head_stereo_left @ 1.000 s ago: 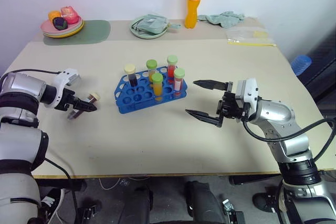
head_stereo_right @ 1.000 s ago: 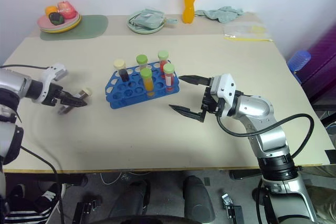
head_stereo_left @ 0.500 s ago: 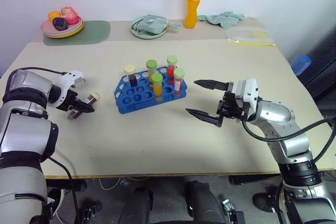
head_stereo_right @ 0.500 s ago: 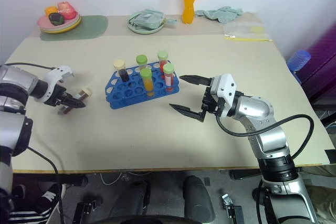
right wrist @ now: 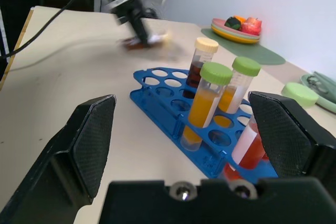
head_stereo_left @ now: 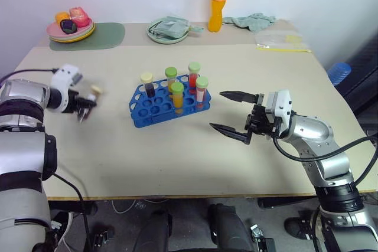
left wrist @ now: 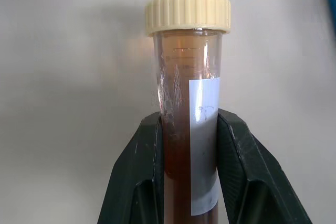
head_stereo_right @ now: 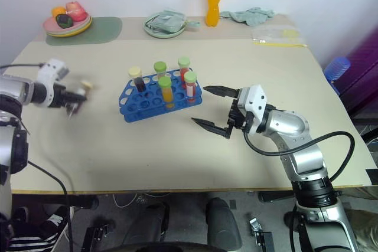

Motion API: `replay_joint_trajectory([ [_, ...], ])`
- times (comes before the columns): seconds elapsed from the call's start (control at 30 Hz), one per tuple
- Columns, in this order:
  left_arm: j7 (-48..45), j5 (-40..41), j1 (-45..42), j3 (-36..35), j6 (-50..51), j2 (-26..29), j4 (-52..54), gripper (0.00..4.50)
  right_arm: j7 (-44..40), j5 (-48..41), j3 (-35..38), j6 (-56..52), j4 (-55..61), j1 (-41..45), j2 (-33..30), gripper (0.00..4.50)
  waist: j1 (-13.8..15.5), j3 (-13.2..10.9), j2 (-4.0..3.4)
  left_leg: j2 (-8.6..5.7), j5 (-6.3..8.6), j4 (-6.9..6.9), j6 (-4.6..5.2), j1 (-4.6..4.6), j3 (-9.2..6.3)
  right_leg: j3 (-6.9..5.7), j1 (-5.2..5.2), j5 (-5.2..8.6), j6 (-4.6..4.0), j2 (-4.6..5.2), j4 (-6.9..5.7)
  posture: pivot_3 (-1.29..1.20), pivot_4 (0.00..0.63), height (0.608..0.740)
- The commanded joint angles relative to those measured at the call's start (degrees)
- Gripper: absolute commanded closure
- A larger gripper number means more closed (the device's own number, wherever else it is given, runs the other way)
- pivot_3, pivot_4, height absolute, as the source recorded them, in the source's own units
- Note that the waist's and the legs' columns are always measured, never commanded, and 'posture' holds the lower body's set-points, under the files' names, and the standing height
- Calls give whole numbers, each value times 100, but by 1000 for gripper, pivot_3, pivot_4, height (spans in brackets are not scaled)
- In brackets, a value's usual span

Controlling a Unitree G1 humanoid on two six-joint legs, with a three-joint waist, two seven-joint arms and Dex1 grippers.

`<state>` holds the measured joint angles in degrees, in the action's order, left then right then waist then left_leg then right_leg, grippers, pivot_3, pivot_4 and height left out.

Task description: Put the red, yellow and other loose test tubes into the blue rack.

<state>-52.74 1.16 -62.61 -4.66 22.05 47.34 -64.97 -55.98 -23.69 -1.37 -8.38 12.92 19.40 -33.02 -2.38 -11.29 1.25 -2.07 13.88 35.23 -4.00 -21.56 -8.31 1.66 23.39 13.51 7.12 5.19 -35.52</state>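
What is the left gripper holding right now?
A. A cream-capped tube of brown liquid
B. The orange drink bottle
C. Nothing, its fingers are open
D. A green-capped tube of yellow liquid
A: in the left wrist view the left gripper has its two black fingers closed on a cream-capped tube of brown liquid with a white label.

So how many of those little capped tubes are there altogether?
6. Five stand in the blue rack: one cream-capped and four green-capped. The sixth, cream-capped, is clamped in the left gripper jaws.
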Motion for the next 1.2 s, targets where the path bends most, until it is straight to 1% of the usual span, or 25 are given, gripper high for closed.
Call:
replay_joint_trajectory([
  [0.03,535,1311,1132,-1560,-1025,-386,2407,3734,3,-30,175,76,114,72,-88,0,4,2,1,0,0,1,-1,-2,-1,0,1,-12,-20,3,0,0,150,740],
  [0.1,905,1708,2052,-2024,-1394,-923,3939,3734,-20,-22,168,97,42,141,-83,0,-8,4,-2,-7,0,-1,-2,2,7,2,0,-14,-22,17,2,0,150,740],
  [0.13,1114,1855,2339,-2181,-1449,-1131,4463,3734,-29,-21,166,104,15,167,-82,0,-6,4,-2,-8,0,0,-3,2,12,7,0,-15,-22,20,1,0,150,740],
  [0.17,1281,1895,2842,-2182,-1523,-1384,5259,3734,-49,-23,160,105,-38,223,-80,0,-5,4,-1,-10,0,0,-3,3,15,12,0,-18,-19,21,5,0,150,740],
  [0.23,1376,1967,3578,-2028,-1706,-1750,6394,3734,-93,-22,156,121,-132,307,-83,0,-8,4,-1,-11,0,1,-2,3,18,16,0,-21,-17,19,6,0,150,740],
  [0.27,1420,2002,3807,-1947,-1720,-1863,6748,3734,-116,-19,156,135,-175,336,-86,0,11,5,0,-11,0,1,-2,4,21,18,0,-22,-17,18,8,0,150,740],
  [0.33,1653,1687,4191,-1693,-2150,-2131,7125,3734,-167,-1,156,177,-264,384,-102,0,57,5,0,-11,0,4,-2,5,20,18,-2,-23,-18,15,8,0,150,740],
  [0.4,1925,1315,4414,-1424,-2589,-2384,7153,3734,-204,12,166,203,-330,411,-119,0,133,6,-2,-11,-1,10,-2,11,21,18,-11,-24,-22,13,8,0,150,740],
  [0.47,2073,1286,4442,-1303,-2791,-2572,7105,3734,-225,20,172,220,-364,427,-131,0,181,7,-3,-11,-1,16,-2,16,23,18,-24,-23,-27,12,12,0,150,740],
  [0.53,2249,1022,4451,-986,-2975,-2770,7031,3734,-229,17,197,223,-355,417,-156,0,184,7,-3,-12,-1,28,-2,9,23,18,-27,-22,-28,11,15,0,150,740],
  [0.63,2720,144,4421,-352,-3750,-3099,6464,3734,-186,4,247,188,-278,373,-197,0,186,8,-4,-16,-1,34,-1,6,27,18,-31,-25,-22,15,22,0,150,740],
  [0.7,2850,-46,4395,-111,-4128,-3266,6098,3734,-147,-4,263,164,-206,333,-214,0,179,8,-4,-16,0,36,-1,6,27,18,-33,-27,-19,14,24,0,150,740],
  [0.9,2941,-86,4269,267,-4693,-3478,5288,3734,-45,0,337,147,-18,164,-289,0,152,8,-6,-13,1,33,1,9,27,18,-28,-29,-16,11,17,0,150,740],
  [1.07,2885,4,4241,444,-4737,-3562,4964,3734,33,17,368,119,92,84,-308,0,171,9,-7,-14,1,36,1,8,27,18,-30,-29,-15,12,18,0,150,740],
  [1.2,3112,-176,4315,516,-4601,-3593,4925,3734,62,21,381,118,124,72,-326,0,171,10,-8,-14,1,37,1,9,27,18,-32,-29,-15,12,18,0,150,740],
])
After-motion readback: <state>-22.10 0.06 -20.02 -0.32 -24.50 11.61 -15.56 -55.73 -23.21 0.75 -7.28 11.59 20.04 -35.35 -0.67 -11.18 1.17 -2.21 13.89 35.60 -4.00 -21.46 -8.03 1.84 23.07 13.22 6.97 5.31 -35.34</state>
